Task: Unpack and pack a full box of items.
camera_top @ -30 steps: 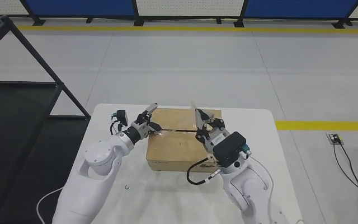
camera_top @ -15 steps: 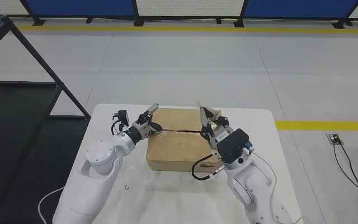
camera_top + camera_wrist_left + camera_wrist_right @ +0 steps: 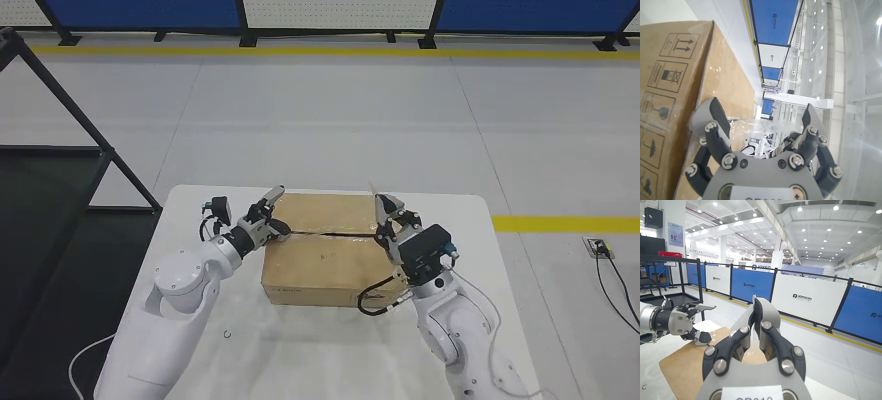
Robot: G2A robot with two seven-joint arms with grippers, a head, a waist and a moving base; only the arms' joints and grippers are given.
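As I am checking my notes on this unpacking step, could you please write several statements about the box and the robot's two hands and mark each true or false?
1. The brown cardboard box stands on the white table. True.
2. The box's top flaps stand open. False: they lie flat and shut.
3. The right hand is shut on a strip of clear tape. True.
4. The left hand is shut on the tape as well. False: it is open, at the box's top edge.
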